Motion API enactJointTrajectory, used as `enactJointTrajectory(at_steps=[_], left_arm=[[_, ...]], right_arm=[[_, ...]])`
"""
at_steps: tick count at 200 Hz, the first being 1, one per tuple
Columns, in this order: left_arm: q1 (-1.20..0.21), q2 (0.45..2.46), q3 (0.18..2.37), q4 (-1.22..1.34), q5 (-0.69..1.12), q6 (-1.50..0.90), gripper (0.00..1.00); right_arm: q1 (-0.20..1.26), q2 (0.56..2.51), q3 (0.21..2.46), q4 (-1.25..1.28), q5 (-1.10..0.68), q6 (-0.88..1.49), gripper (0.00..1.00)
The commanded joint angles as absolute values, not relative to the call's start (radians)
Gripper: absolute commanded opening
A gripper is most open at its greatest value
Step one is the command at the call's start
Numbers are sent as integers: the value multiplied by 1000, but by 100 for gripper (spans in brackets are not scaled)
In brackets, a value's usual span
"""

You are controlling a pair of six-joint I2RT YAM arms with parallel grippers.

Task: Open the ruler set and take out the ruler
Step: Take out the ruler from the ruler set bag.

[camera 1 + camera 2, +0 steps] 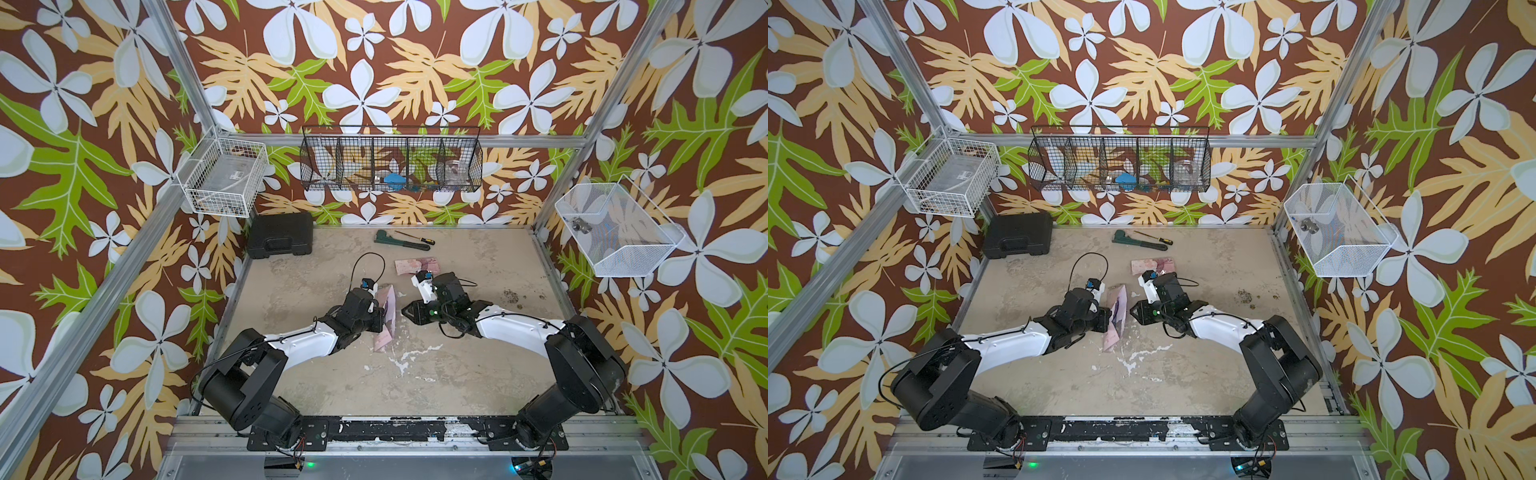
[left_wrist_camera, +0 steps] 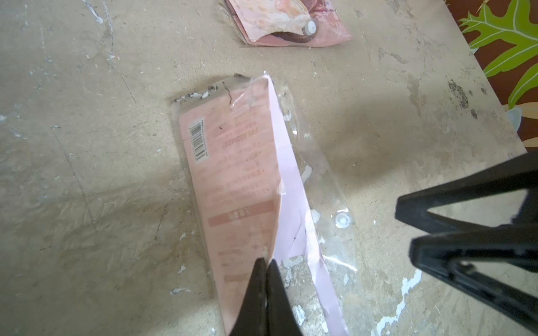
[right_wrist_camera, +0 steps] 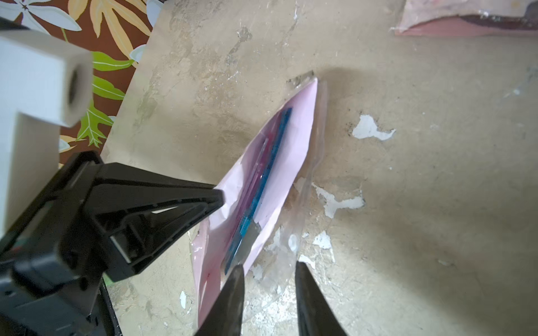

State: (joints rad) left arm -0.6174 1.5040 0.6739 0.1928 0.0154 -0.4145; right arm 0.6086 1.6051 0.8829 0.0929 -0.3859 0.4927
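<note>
One edge of the ruler set [image 2: 233, 180] tilts up off the scuffed beige table [image 1: 457, 365], pinched tight in my left gripper [image 2: 265, 261]; I see my right gripper [image 3: 269, 266] parted beside it, floral walls [image 1: 374, 62] around.

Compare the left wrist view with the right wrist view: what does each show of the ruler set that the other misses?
Left wrist only: the printed back of the ruler set, with its barcode. Right wrist only: the blue ruler lying inside the opened set, just ahead of the open right end effector. Both: the left end effector shut on the set's raised edge, its snap button, and a second pink packet farther off.
</note>
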Motion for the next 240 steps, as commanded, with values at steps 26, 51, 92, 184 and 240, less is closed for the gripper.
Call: enactJointTrajectory(at_steps=[26,51,92,184,240], left_arm=[[-627,1491,678,170,9,-402,0],[-629,1490,676,172,11,-402,0],[-632,1482,674,172,8,-402,0],[-637,1483,677,176,12,-393,0],[-638,1480,672,170,-3,-392,0]], right_arm=[[622,1651,927,150,-488,531,32],[624,1711,951,196,-493,563,32],[624,1781,973,213,-508,556,32],[626,1880,1042,207,-459,560,30],[626,1888,1057,165,-388,553,11]])
